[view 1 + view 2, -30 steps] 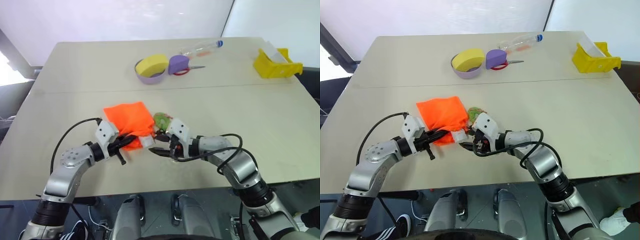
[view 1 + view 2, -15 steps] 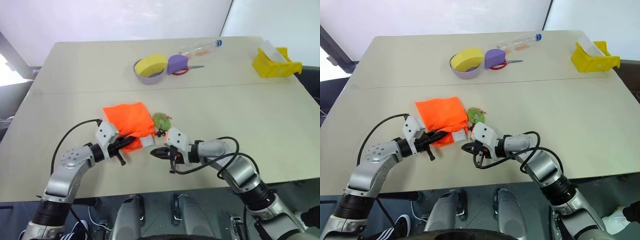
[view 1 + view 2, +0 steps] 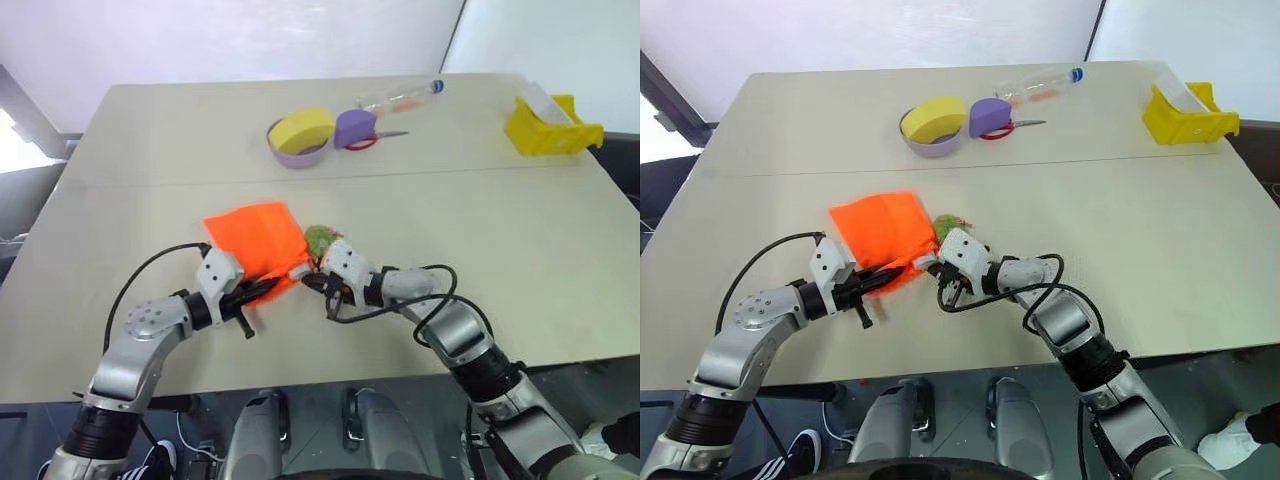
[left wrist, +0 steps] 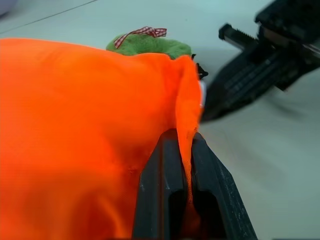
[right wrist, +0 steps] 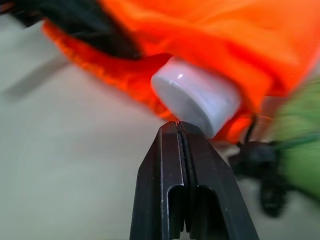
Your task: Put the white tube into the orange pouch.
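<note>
Showing the moment of insertion, the views place the small white plastic squeeze tube [image 5: 196,95] partly inside the flat bright orange fabric pouch [image 3: 258,238], with only its round white capped end protruding from the pouch's open mouth on the side facing the robot's right. The left tool [image 4: 186,192] is pinched tight on the orange cloth at the mouth's edge, holding the hem up off the pale counter [image 3: 500,230], while the right tool [image 5: 179,131], its two black fingers pressed together and gripping nothing, sits with its tip touching or just below the cap. The decisive relation is axial: the tube's long axis appears to run from the cap into the pouch, roughly in line with the direction in which the right tool points, so the pouch interior lies directly beyond the cap as seen from that tool. The right tool is therefore the nearer and better-placed one for a push; the left serves as the anchor. How much of the tube's body is already enclosed cannot be told, since cloth hides it. The green round charm [image 3: 319,240] on its black cord lies just beside the mouth, near the right tool, and could be caught by a forward nudge.
</note>
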Robot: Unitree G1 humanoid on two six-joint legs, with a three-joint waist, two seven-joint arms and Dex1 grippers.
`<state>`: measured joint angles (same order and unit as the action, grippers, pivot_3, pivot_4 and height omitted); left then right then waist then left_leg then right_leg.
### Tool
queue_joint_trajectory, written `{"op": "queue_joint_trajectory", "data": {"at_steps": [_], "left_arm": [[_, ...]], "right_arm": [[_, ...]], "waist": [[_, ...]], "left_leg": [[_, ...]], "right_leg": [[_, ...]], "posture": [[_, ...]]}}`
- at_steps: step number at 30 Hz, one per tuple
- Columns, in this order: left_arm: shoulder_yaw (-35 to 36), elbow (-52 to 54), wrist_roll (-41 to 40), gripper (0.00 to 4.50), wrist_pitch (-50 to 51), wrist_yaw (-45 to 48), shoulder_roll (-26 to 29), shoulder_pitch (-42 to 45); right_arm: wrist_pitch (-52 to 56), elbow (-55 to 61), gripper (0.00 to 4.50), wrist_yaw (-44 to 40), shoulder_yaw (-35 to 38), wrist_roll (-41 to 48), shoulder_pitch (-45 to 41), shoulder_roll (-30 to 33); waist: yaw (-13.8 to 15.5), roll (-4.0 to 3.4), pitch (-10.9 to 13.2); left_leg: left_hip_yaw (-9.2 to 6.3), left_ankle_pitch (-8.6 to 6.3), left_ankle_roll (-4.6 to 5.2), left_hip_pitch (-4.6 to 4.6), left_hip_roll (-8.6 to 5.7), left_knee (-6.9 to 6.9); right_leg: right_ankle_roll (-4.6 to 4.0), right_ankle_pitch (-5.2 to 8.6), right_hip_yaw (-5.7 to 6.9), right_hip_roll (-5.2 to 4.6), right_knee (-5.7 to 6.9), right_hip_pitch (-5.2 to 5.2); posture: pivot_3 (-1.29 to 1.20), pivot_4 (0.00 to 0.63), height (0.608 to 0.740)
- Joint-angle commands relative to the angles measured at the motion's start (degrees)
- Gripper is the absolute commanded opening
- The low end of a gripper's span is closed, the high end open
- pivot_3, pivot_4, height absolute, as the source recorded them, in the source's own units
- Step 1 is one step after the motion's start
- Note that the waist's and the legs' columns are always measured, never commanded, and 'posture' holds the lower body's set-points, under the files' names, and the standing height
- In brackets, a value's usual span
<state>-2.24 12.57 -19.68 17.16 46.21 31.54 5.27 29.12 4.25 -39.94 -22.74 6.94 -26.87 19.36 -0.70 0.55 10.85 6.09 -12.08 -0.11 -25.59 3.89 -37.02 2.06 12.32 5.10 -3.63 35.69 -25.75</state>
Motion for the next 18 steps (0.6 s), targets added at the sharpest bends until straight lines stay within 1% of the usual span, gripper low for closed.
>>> {"op": "queue_joint_trajectory", "data": {"at_steps": [1, 4, 8, 10, 12, 14, 16, 18], "left_arm": [[-0.6, 2.3, 0.2, 0.00, -0.1, 0.6, 0.3, 0.1], [-1.0, 2.2, 0.8, 0.00, -0.6, 0.7, 0.3, 0.4], [-1.0, 2.3, 0.9, 0.00, -0.5, 0.3, 0.1, 0.7], [-0.9, 2.1, 1.2, 0.00, -0.7, -0.1, 0.1, 0.8], [-0.6, 1.9, 1.6, 0.00, -1.0, -0.4, 0.2, 0.7], [-0.5, 1.8, 1.8, 0.00, -1.1, -0.5, 0.2, 0.7], [-0.3, 1.7, 1.9, 0.00, -1.1, -0.6, 0.0, 0.9], [-0.1, 1.4, 2.3, 0.00, -1.6, -1.1, -0.1, 1.6]], "right_arm": [[-1.1, 0.2, 0.03, 2.9, 4.0, 0.8, -2.2, -3.0], [-4.0, -1.5, 0.03, 4.2, 3.3, -2.2, -2.6, -3.0], [-2.8, 0.9, 0.03, 1.3, 1.4, -1.0, -0.9, -3.3], [-1.9, 2.2, 0.03, 0.8, 1.4, -0.3, -0.1, -3.7], [-3.3, 3.7, 0.03, -1.1, 1.1, 0.2, 0.8, -3.0], [-3.4, 3.5, 0.03, -0.8, 1.6, -0.3, 0.7, -3.1], [-2.9, 2.9, 0.03, -1.7, 1.5, -0.6, 0.6, -2.3], [-4.4, 3.0, 0.03, -3.4, 1.1, -1.5, 0.8, -0.1]], "waist": [[-0.1, 0.00, 0.0], [-0.1, 0.00, 0.0], [-0.1, 0.00, 0.0], [-0.1, 0.00, 0.0], [-0.1, 0.00, 0.0], [-0.1, 0.00, 0.0], [-0.1, 0.00, 0.0], [0.1, 0.00, 0.0]], "left_leg": [[0.00, 0.00, 0.00, 0.00, 0.00, -0.01], [0.01, -0.02, -0.03, 0.06, 0.00, -0.01], [0.02, 0.01, 0.01, 0.06, 0.00, -0.02], [0.03, 0.02, 0.03, 0.07, 0.00, -0.04], [0.03, 0.03, 0.04, 0.06, 0.00, -0.04], [0.04, 0.03, 0.04, 0.07, -0.01, -0.06], [0.04, 0.01, 0.02, 0.09, 0.00, -0.09], [0.04, -0.04, -0.08, 0.09, 0.00, -0.09]], "right_leg": [[0.00, 0.00, 0.00, 0.00, 0.03, -0.02], [0.00, 0.01, -0.02, 0.00, 0.13, -0.02], [0.00, 0.01, -0.03, -0.02, 0.22, -0.05], [0.01, 0.02, -0.04, -0.02, 0.24, -0.05], [0.01, 0.02, -0.04, -0.01, 0.26, -0.06], [0.03, 0.03, -0.05, -0.01, 0.29, -0.07], [0.05, 0.04, -0.05, -0.02, 0.30, -0.06], [0.10, 0.07, -0.05, -0.04, 0.30, -0.06]], "posture": [[0.00, 0.150, 0.740], [0.00, 0.150, 0.740], [0.00, 0.150, 0.740], [0.00, 0.150, 0.740], [0.00, 0.150, 0.740], [0.00, 0.150, 0.740], [0.00, 0.150, 0.740], [0.00, 0.150, 0.740]]}}
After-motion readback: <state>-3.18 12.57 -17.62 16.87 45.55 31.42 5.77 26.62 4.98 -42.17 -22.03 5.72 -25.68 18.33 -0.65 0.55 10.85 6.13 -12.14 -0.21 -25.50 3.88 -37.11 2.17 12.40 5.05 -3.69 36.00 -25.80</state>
